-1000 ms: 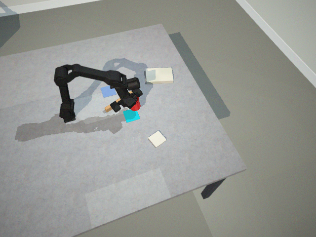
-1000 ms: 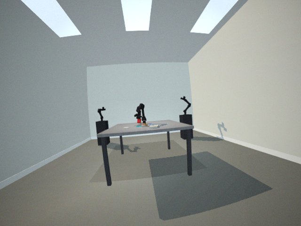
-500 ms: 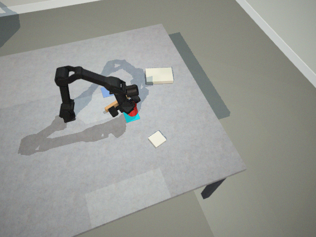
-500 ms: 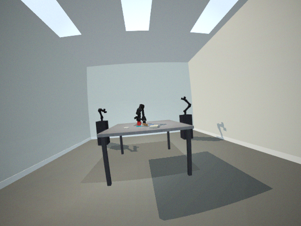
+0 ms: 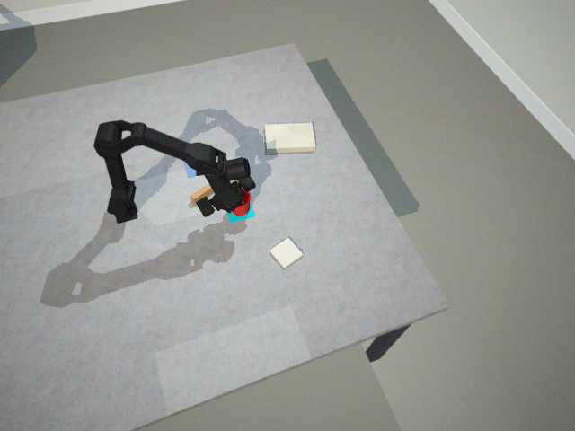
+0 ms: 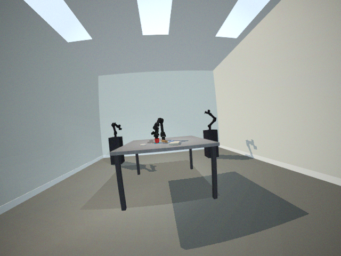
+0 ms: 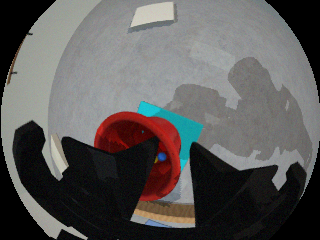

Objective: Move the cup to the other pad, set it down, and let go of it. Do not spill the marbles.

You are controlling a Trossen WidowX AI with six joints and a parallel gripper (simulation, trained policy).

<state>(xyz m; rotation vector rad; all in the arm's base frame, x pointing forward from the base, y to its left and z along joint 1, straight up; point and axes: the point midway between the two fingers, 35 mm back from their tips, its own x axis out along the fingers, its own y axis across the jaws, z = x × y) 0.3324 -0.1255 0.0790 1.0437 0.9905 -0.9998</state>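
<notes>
Black arm (image 5: 164,142) (image 6: 161,126) arched, pincer (image 5: 240,197) (image 6: 156,137) (image 7: 175,143) low, partly open

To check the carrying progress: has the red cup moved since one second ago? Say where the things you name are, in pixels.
Yes. In the top view, the red cup (image 5: 241,206) (image 6: 156,140) (image 7: 176,142) moved toward the cyan pad (image 5: 235,217) (image 6: 157,143) (image 7: 190,131).
</notes>
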